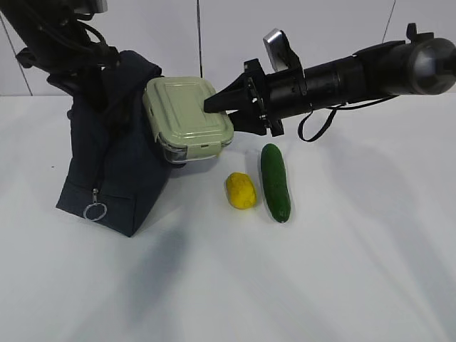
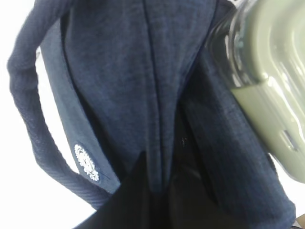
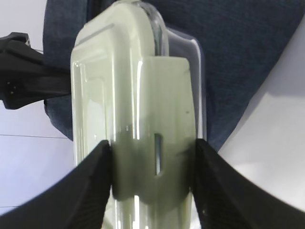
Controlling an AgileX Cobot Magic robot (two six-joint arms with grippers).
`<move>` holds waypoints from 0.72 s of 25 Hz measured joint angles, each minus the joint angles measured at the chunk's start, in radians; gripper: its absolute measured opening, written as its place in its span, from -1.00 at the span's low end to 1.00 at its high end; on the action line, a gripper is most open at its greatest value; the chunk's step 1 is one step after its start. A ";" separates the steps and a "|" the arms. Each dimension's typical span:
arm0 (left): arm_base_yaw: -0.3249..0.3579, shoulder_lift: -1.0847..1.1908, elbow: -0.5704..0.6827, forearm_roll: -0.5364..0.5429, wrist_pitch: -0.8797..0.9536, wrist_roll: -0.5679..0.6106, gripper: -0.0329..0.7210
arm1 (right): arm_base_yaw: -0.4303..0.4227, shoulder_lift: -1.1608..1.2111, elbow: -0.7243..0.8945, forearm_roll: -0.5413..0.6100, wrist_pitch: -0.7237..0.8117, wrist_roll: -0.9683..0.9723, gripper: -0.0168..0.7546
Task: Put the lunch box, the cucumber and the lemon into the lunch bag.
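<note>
The lunch bag point(image 1: 117, 171) is a dark navy fabric tote standing at the left. My left gripper point(image 2: 159, 188) is shut on a fold of fabric at the bag's top and holds it up; in the exterior view it point(image 1: 107, 85) shows dark against the dark bag. My right gripper point(image 3: 152, 167) is shut on the lunch box point(image 1: 187, 117) and holds its sage-green lid point(image 3: 138, 95) tilted in the air, against the bag's upper right side. The lemon point(image 1: 241, 190) and the cucumber point(image 1: 275, 182) lie side by side on the table below the right arm.
The white table point(image 1: 342, 271) runs to a white wall behind. A silver ring pull point(image 1: 95, 211) hangs low on the bag's left front. A bag handle point(image 2: 33, 124) loops at the left of the left wrist view. The lunch box's end point(image 2: 271, 86) shows there too.
</note>
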 joint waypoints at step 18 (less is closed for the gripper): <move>0.000 0.000 0.000 -0.029 0.000 0.003 -0.91 | 0.000 -0.024 -0.248 -0.078 0.015 0.130 0.05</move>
